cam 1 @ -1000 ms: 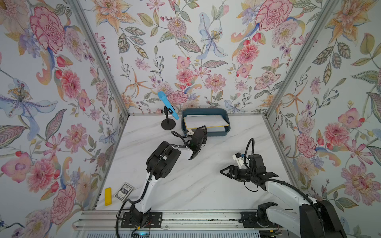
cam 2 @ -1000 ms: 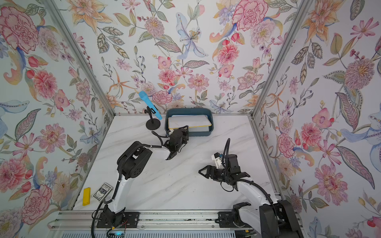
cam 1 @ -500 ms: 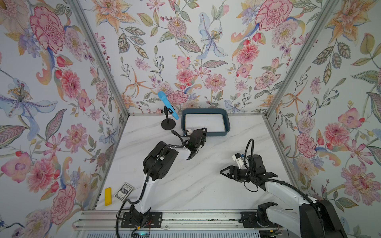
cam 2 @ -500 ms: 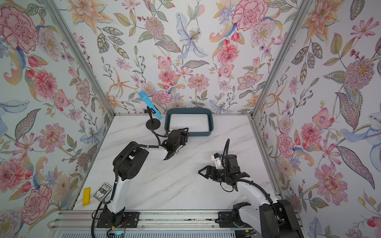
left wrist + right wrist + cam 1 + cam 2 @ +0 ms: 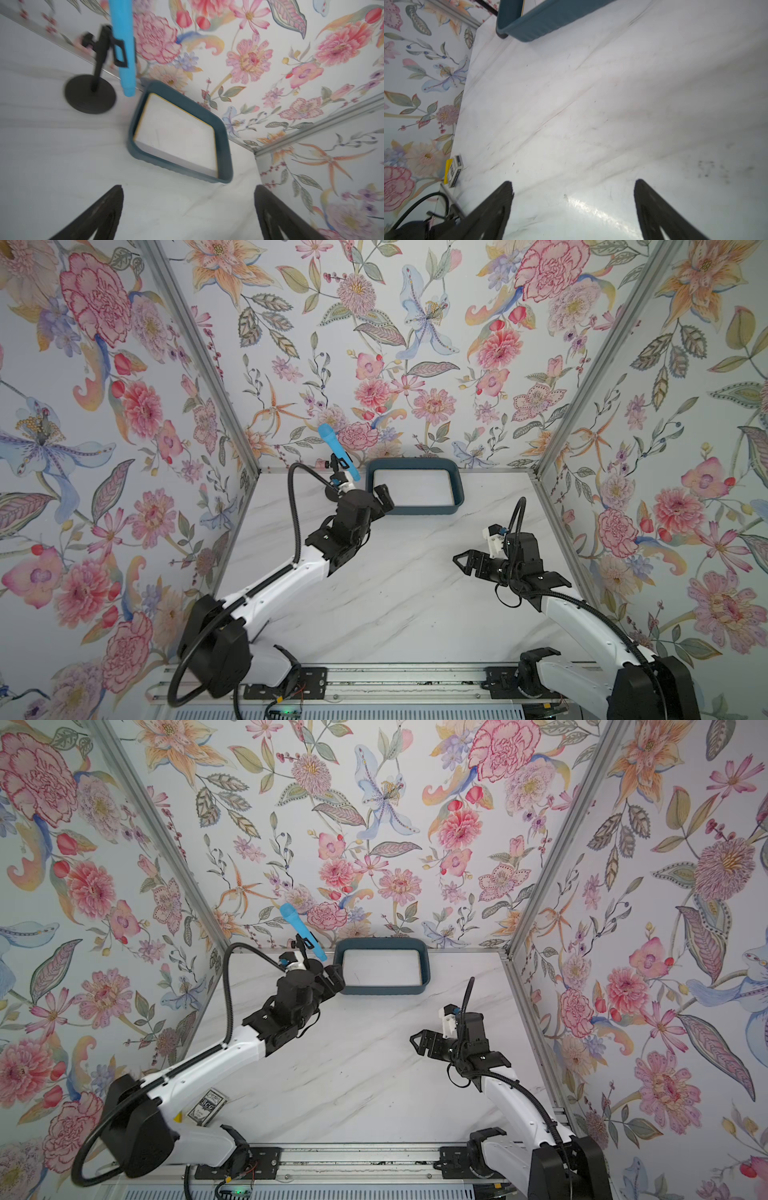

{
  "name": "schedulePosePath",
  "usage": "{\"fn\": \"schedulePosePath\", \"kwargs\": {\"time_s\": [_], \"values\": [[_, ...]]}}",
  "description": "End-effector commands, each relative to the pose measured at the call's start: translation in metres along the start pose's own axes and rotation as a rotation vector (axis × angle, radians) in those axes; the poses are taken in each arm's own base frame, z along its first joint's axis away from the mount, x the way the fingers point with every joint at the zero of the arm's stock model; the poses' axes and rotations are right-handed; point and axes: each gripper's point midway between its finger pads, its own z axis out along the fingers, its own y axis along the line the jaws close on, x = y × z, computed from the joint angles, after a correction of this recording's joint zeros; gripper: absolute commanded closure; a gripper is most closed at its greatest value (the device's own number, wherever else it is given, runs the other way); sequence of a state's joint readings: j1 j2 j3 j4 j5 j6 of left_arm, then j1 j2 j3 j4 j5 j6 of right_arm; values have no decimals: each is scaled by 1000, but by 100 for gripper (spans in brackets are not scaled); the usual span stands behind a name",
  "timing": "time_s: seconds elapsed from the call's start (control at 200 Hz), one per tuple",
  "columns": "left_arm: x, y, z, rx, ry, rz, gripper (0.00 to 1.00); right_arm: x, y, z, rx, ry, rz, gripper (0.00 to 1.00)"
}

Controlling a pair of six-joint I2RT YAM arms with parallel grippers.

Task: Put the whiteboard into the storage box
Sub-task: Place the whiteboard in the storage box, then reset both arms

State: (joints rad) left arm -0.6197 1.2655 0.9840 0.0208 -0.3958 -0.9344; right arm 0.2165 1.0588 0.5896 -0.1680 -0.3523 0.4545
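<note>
The storage box (image 5: 415,512) is a dark teal tray at the back of the table, in both top views (image 5: 382,991). The whiteboard (image 5: 411,489) lies flat inside it, white with a thin yellow edge (image 5: 176,135). My left gripper (image 5: 381,499) hovers just outside the box's front left corner, open and holding nothing; the left wrist view shows bare table between its fingers (image 5: 188,187). My right gripper (image 5: 460,563) is open and empty over the table's right middle, well short of the box (image 5: 542,22). Its fingers frame only tabletop (image 5: 573,181).
A blue microphone (image 5: 337,450) on a black stand (image 5: 90,94) is just left of the box, close to my left wrist. A card pack (image 5: 208,1104) and a yellow piece (image 5: 448,168) lie at the front left. Flowered walls enclose three sides.
The whiteboard, tilted on the box a second ago, now lies flat inside. My left gripper let go, opened wide and swung well up and away. The right jaws opened a little more.
</note>
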Motion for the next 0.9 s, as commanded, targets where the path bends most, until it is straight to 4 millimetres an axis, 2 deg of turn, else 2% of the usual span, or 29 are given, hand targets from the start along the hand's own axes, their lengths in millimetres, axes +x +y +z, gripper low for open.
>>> {"fn": "schedulePosePath", "kwargs": {"time_s": [0.0,0.05,0.11,0.21,0.315,0.41,0.49,0.576,0.641,0.701,0.761,0.791,0.811,0.841,0.896], "values": [[-25,113,-36,-395,-155,332,0,-41,-47,-19,283,-164,-35,7],[-40,134,-57,-452,-264,374,0,-55,-65,-27,383,-221,-52,6],[-53,151,-80,-499,-385,467,0,-70,-83,-34,471,-282,-94,5],[-50,196,-109,-657,-503,493,0,-87,-119,-45,593,-378,-83,3],[-32,243,-111,-753,-488,482,0,-96,-139,-44,591,-465,-74,3],[-13,272,-110,-765,-482,477,0,-101,-142,-46,598,-587,-162,2],[-11,278,-111,-717,-521,482,0,-98,-146,-46,608,-643,-225,0],[-11,283,-102,-681,-509,532,0,-89,-153,-31,611,-599,-269,0],[-11,287,-90,-663,-484,563,0,-94,-155,-21,605,-556,-275,0],[-16,283,-82,-630,-502,575,0,-103,-148,-18,570,-607,-308,0],[-19,278,-66,-582,-497,598,0,-105,-147,-7,530,-604,-319,0],[-22,276,-50,-599,-453,616,0,-107,-145,-2,540,-607,-337,0],[-13,277,-35,-582,-371,638,0,-105,-146,2,553,-583,-347,0],[-16,267,-16,-530,-332,637,0,-104,-141,10,546,-549,-378,0],[-13,251,-4,-419,-342,649,0,-103,-130,15,532,-567,-438,0]]}}
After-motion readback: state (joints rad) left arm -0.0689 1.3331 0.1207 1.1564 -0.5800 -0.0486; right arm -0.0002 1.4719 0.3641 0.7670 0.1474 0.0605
